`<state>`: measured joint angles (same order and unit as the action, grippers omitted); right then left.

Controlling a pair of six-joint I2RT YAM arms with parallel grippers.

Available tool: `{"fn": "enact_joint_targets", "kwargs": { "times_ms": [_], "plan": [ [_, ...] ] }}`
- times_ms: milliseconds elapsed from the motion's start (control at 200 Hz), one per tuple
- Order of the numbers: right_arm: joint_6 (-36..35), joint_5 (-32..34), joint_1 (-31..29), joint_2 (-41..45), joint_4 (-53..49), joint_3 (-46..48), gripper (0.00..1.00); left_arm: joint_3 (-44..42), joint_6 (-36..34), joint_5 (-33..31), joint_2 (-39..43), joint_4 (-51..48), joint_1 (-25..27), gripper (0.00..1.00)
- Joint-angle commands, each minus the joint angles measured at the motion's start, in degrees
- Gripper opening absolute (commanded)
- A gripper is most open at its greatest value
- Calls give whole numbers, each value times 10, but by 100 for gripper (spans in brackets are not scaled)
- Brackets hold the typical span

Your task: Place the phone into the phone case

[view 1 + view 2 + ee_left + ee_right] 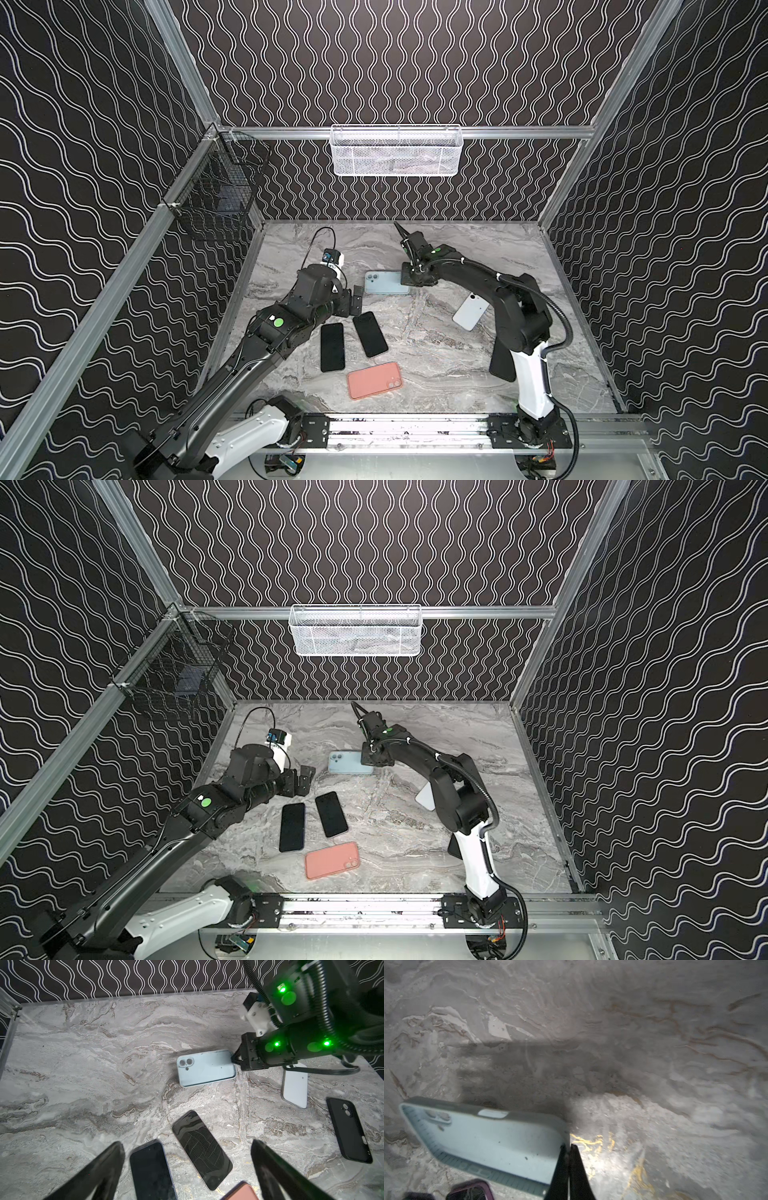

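Note:
A light blue phone case (pixel 384 283) (pixel 205 1068) is held open side up just above the marble table (pixel 440 353), past its middle. My right gripper (pixel 409 282) (pixel 568 1147) is shut on the rim at the case's short end. Two black phones lie screen up side by side nearer the front, one (pixel 332 347) (pixel 151 1169) to the left of the other (pixel 370 334) (pixel 201 1149). My left gripper (pixel 355 301) (pixel 187 1144) hovers open over these phones with nothing between its fingers (pixel 276 1169).
A salmon case (pixel 375 380) lies near the front edge. A white phone or case (pixel 470 311) lies back up beside the right arm. A black case (pixel 349 1130) lies further right, partly behind that arm. A white basket (pixel 397 151) and a black basket (pixel 216 195) hang on the walls.

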<state>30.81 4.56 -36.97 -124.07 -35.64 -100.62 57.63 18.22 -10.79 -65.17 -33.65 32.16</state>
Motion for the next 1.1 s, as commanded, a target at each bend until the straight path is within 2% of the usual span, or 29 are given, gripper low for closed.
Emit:
{"fn": "enact_joint_targets", "kwargs": {
  "times_ms": [0,345,546,856,1096],
  "plan": [
    [-20,-10,-15,-27,12,-36,0,-5,1,9,-4,26,-9,99],
    [-21,-1,-47,-73,-2,-71,0,-18,10,22,-10,36,-27,99],
    [5,-12,-55,-71,4,-52,0,-18,15,31,-11,39,-39,99],
    [29,-11,-61,-68,-8,-45,0,-21,22,11,-9,32,-40,99],
    [46,5,-67,-66,-24,-39,4,-21,26,3,-6,27,-41,99]
  ]
}}
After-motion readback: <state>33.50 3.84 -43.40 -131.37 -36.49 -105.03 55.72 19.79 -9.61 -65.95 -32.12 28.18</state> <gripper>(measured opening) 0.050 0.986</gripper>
